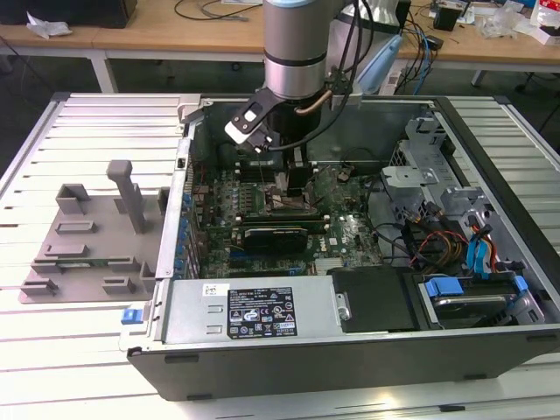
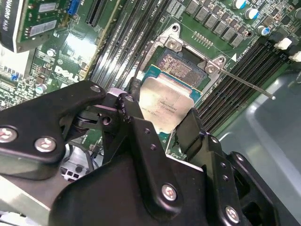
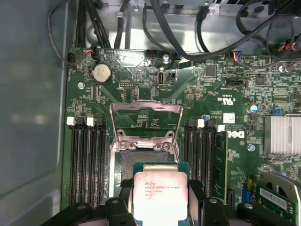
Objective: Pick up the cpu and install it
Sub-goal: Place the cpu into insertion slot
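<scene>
The hand [image 2: 162,117] is clamped on the cpu [image 3: 160,192], with its fingers [image 2: 133,106] bearing on two opposite edges of the chip and the silver lid facing away from the board. In both wrist views the cpu hangs over one edge of the open socket [image 3: 136,157]. I judge it not seated, as part of the socket's contact field lies bare beyond the chip and the load plate [image 3: 146,108] stands raised at the socket's far side. The chip's edges run roughly square to the socket frame.
</scene>
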You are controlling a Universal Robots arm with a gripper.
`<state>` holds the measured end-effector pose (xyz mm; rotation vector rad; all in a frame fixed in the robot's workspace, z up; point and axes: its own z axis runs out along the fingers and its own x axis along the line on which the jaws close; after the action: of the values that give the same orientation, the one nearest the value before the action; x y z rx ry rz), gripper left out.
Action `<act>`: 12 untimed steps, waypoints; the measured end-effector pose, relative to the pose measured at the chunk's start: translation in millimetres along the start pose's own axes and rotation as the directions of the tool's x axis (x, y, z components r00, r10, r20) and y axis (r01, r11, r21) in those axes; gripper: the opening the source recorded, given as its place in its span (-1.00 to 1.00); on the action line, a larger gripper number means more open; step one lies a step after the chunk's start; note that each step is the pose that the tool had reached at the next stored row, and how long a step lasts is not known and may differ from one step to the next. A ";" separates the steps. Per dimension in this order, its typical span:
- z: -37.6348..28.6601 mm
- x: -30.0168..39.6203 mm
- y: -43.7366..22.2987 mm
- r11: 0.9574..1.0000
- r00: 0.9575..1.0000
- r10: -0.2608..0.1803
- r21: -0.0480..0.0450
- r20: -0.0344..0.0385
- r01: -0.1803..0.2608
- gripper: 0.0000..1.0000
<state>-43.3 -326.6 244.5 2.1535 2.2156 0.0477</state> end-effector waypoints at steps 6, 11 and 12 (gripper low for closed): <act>12.8 2.1 1.0 1.000 1.000 -0.002 0.002 -0.001 0.002 0.09; 17.8 4.7 0.8 1.000 1.000 -0.002 0.003 -0.001 0.002 0.09; 18.8 5.4 0.8 1.000 1.000 -0.001 0.003 -0.001 0.001 0.09</act>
<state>-41.6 -321.5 225.7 2.1539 2.2194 0.0460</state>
